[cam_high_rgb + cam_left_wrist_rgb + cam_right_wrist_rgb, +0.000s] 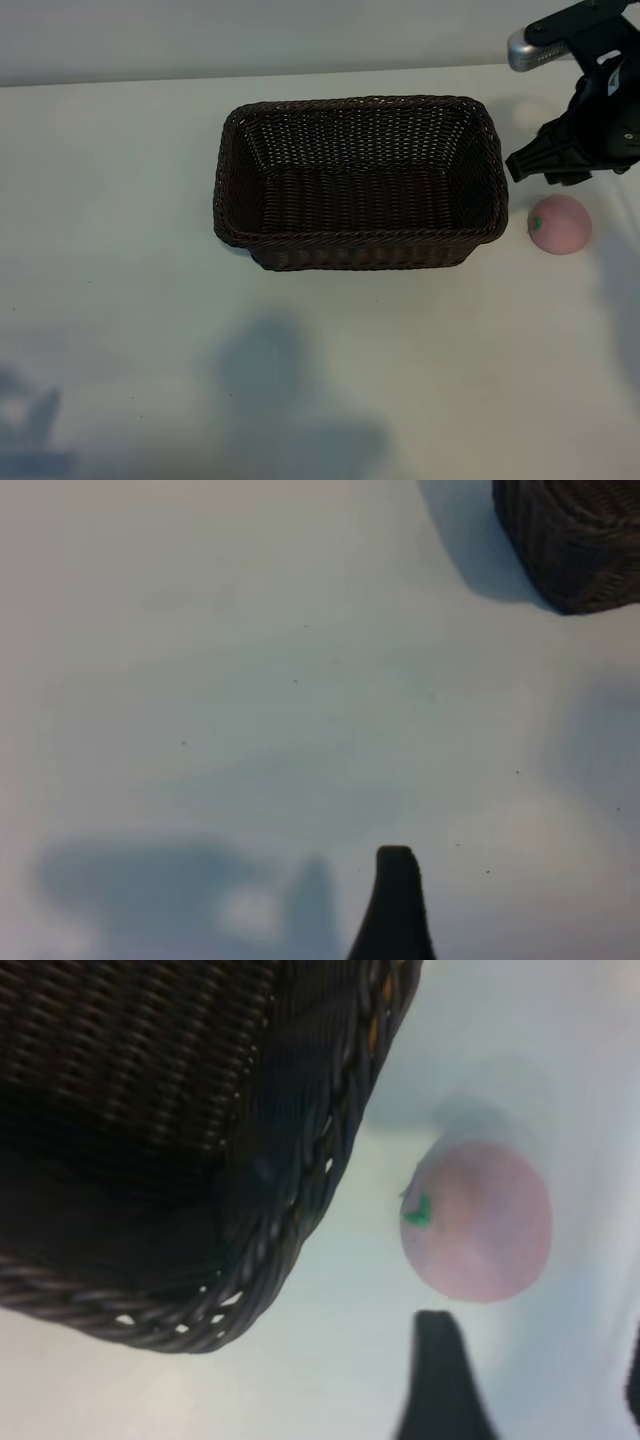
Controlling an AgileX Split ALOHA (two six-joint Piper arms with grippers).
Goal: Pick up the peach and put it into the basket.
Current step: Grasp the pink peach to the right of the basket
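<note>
Hovering right gripper (548, 165), fingers spread, above the peach (559, 224).
Closing off-centre could roll it against the basket (360, 185); left gripper's fingers unclear.

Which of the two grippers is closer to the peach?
The right gripper, just above the peach beside the basket; the other is outside the exterior view.

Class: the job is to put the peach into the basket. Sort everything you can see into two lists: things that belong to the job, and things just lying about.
Belongs to the job:
peach
basket
right gripper, above the peach

Just lying about:
table; nothing else lies on it
</note>
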